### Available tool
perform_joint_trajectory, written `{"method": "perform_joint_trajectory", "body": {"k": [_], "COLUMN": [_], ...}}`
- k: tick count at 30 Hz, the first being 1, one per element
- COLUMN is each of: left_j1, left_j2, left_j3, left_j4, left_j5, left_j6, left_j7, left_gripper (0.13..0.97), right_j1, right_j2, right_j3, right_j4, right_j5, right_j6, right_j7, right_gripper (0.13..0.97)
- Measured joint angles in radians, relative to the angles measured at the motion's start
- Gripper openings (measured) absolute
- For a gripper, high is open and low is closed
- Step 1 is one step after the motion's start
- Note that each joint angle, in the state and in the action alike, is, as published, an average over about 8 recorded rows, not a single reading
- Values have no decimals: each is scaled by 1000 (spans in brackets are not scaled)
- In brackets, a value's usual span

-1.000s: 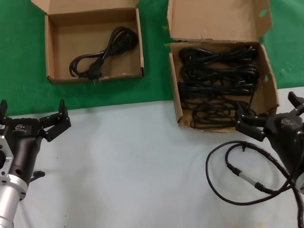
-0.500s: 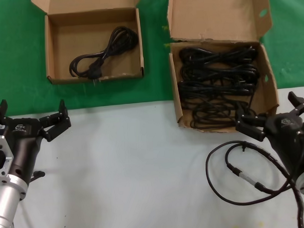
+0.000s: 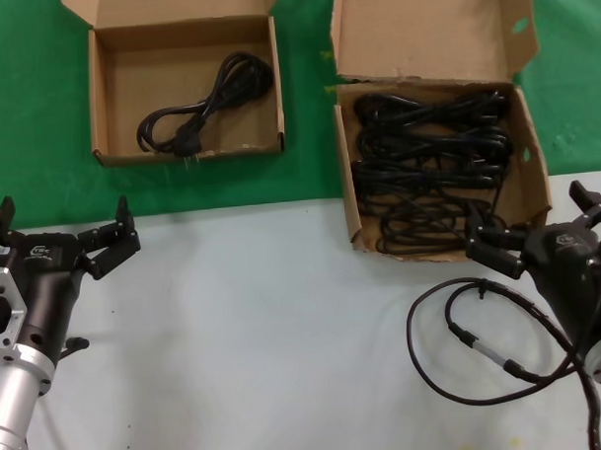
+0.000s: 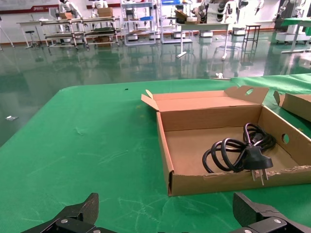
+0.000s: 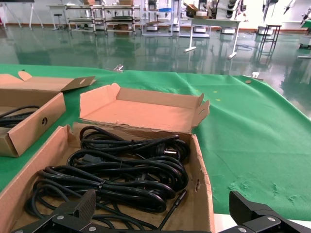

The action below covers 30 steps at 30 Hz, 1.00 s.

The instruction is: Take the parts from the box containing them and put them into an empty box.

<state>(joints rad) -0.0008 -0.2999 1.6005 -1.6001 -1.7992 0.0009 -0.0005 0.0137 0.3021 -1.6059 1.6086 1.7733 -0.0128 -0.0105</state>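
The larger box [image 3: 439,171], with its notched flap lying folded back behind it, sits on the right side of the tabletop [image 3: 265,325], straddling the edge where the green cloth [image 3: 40,116] meets the pale surface. It is filled with looped black power cords [image 3: 432,161] stacked in several bundles. The right gripper [image 3: 533,237] hovers at the near edge of this box, jaws spread wide and holding nothing; in the right wrist view the cords [image 5: 121,179] lie just beyond and between the two dark fingertips [image 5: 73,213], not touched by them.

The smaller box [image 3: 185,86] lies on the green cloth at the far left, well apart from the larger one, with one cord bundle [image 3: 203,115] already inside (its plug points toward the ragged front wall). The left gripper [image 3: 59,238] waits high over the pale surface, well short of that box, jaws likewise wide apart and empty; the left wrist view shows the box [image 4: 228,141] and its cord [image 4: 240,153] some way ahead of the fingertips.

A thicker black cable [image 3: 472,342] with a silver connector loops on the tabletop beside the right arm.
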Motion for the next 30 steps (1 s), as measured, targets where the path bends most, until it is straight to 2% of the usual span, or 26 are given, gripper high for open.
{"method": "perform_joint_trajectory", "body": {"k": [30], "left_j1": [0], "left_j2": [0], "left_j3": [0], "left_j4": [0], "left_j5": [0], "left_j6": [0], "left_j7": [0], "left_gripper": [966], "right_j1": [0], "right_j2": [0], "right_j3": [0], "right_j4": [0], "right_j5": [0], "right_j6": [0], "right_j7": [0], "right_gripper": [966]}}
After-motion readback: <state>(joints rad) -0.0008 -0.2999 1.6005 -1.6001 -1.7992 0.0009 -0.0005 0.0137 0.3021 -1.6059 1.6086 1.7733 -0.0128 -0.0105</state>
